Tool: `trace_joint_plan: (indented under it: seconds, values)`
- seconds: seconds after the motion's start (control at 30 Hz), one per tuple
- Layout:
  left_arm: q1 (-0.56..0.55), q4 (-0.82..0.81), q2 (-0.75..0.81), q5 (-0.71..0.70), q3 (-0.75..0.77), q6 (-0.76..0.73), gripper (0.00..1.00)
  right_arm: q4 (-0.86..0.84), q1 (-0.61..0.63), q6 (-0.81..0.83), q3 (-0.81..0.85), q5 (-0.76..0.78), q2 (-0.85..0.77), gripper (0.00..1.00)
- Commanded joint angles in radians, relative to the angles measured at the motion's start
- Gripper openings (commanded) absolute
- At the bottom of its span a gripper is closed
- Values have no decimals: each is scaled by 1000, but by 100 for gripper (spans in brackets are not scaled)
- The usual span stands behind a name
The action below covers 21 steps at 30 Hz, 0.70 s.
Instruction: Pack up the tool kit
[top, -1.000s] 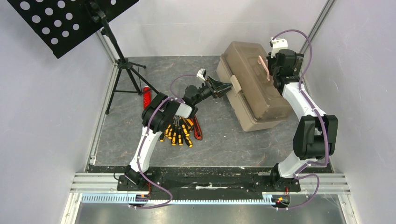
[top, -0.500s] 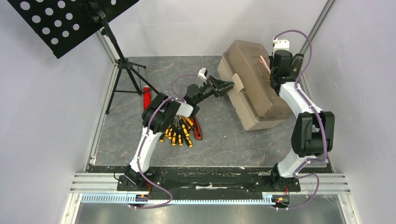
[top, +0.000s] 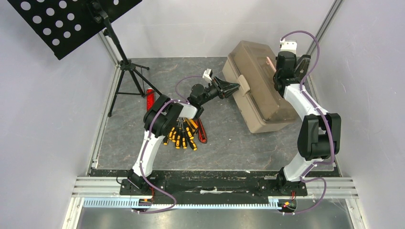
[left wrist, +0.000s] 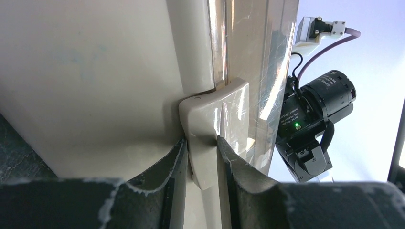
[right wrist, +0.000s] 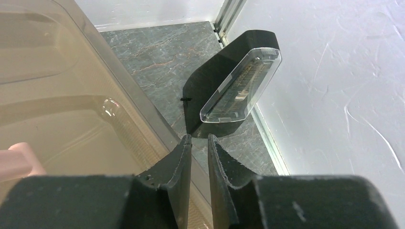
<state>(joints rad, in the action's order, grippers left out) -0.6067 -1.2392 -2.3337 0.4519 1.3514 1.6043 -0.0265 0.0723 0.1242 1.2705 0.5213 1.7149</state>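
The tan-brown toolbox [top: 260,95] lies closed at the back right, its pale handle [top: 271,64] on top. My left gripper [top: 234,88] reaches to its front side, and in the left wrist view its jaws [left wrist: 200,140] pinch the pale latch [left wrist: 215,119] from both sides. My right gripper [top: 277,72] is at the box's far edge; its jaws [right wrist: 199,137] stand a narrow slit apart with the lid's rim [right wrist: 143,114] running between them. Yellow-and-black screwdrivers [top: 181,137] and a red utility knife [top: 202,133] lie under the left arm.
A plain red bar [top: 150,99] lies by the black music stand's tripod [top: 125,78] at the back left. A black case with a clear window [right wrist: 236,88] leans at the right wall behind the toolbox. Walls close in on both sides.
The left jaws have narrowed onto the latch. The right gripper has shifted its fingers slightly right along the box's far edge, its jaws unchanged.
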Motion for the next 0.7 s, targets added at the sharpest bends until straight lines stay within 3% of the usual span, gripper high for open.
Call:
trace_joint_plan:
  seconds: [0.0, 0.67]
  values:
    - [19, -318, 219, -37, 53, 83, 29, 639, 92, 33, -221, -99, 278, 21]
    - [65, -318, 307, -8, 20, 100, 23, 631, 93, 34, -229, -89, 302, 21]
